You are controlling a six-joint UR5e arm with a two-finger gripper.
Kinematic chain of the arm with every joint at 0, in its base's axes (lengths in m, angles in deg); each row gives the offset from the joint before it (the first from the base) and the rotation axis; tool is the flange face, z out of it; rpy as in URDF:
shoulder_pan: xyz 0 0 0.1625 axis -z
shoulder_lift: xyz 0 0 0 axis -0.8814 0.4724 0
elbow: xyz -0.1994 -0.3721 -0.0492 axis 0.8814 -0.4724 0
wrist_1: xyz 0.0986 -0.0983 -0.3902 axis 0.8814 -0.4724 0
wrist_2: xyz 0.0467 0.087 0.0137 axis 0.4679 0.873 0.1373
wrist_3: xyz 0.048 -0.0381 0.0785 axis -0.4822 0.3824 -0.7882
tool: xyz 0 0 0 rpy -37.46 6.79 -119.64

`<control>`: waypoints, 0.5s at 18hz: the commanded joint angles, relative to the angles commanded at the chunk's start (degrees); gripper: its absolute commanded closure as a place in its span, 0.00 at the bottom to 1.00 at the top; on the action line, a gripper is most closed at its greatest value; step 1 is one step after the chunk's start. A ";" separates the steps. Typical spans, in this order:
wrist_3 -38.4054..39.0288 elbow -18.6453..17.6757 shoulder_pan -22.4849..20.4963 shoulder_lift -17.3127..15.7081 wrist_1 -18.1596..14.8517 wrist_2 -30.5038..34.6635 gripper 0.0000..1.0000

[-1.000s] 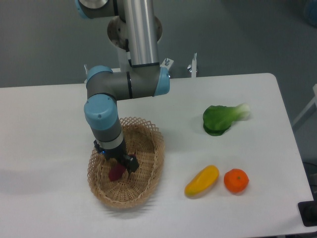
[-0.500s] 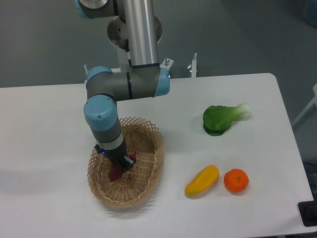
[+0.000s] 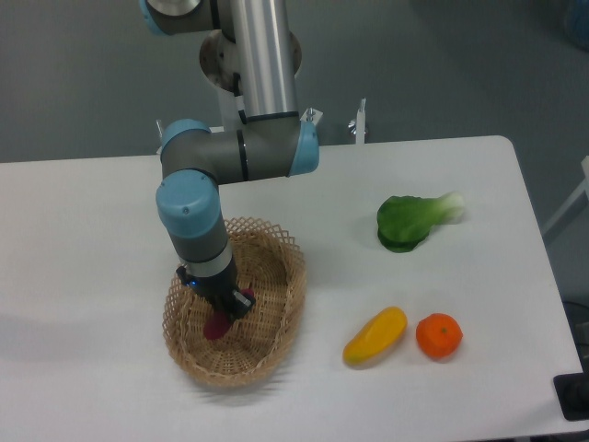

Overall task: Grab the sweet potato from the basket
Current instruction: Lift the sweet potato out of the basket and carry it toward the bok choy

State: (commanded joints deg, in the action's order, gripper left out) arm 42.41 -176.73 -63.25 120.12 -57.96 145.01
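The light-tan wicker basket (image 3: 276, 318) sits at the front left of the white table. Inside it lies the reddish-purple sweet potato (image 3: 217, 326), partly covered by the gripper. My gripper (image 3: 230, 308) reaches down into the basket, its dark fingers closed around the sweet potato's upper end. Only the tuber's lower part and a bit near the fingers show. The sweet potato looks slightly raised off the basket floor.
A yellow-orange elongated fruit (image 3: 375, 334) and a round orange (image 3: 438, 335) lie to the right of the basket near the front edge. A green leafy vegetable (image 3: 410, 221) rests farther back on the right. The arm's grey and blue links (image 3: 198, 216) stand over the basket's back rim.
The fingers went from spread over the sweet potato to closed on it. Since half a second ago the gripper and tuber have shifted very slightly upward.
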 joint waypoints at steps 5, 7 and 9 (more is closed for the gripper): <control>-6.51 2.63 -5.09 -2.11 -1.57 0.00 0.75; -8.79 5.44 -7.73 -2.29 -4.91 -0.52 0.75; -10.90 8.69 -10.45 -2.29 -9.03 -1.14 0.75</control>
State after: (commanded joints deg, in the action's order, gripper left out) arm 31.51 -168.04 -73.70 117.83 -66.99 143.87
